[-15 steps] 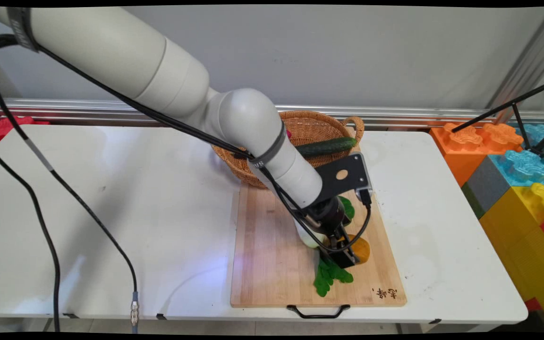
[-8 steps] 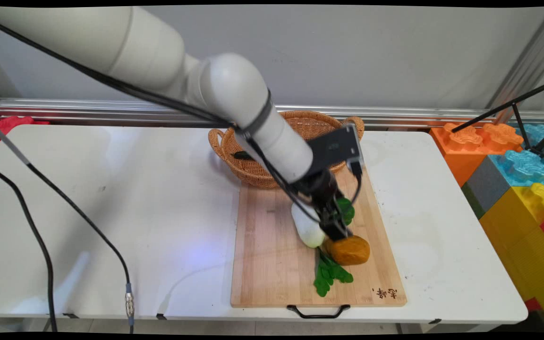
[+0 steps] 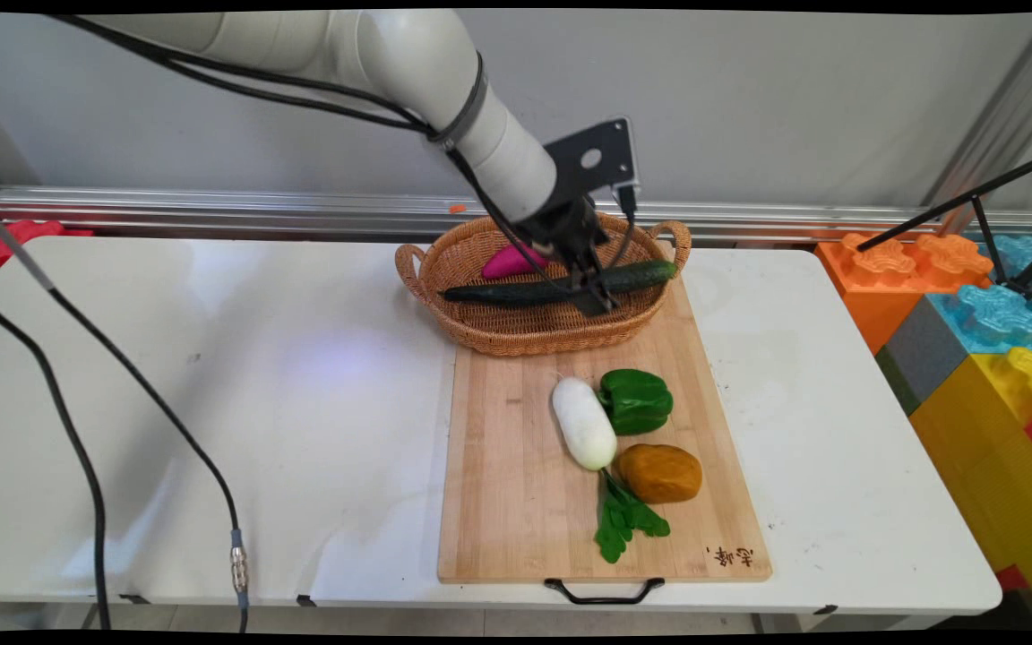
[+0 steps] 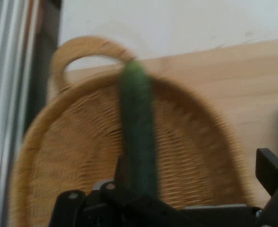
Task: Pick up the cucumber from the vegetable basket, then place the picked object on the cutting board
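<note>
The scene reads as a robotics lab or demonstration space, not a home kitchen. A white folding worktop (image 3: 211, 376) stands against a plain grey wall (image 3: 749, 98) with an aluminium rail (image 3: 211, 208) running along its base. A white robot arm (image 3: 444, 81) trailing black cables (image 3: 77, 421) reaches in over the worktop. Oversized plastic building blocks (image 3: 982, 331) in orange, blue, yellow and grey are stacked at the right, with more red ones (image 3: 5, 240) at the far left. A black tripod leg (image 3: 964, 202) crosses the right side. The food is toy produce: a wicker basket (image 3: 516, 327) and a wooden cutting board (image 3: 516, 502) carry plastic-looking vegetables.
</note>
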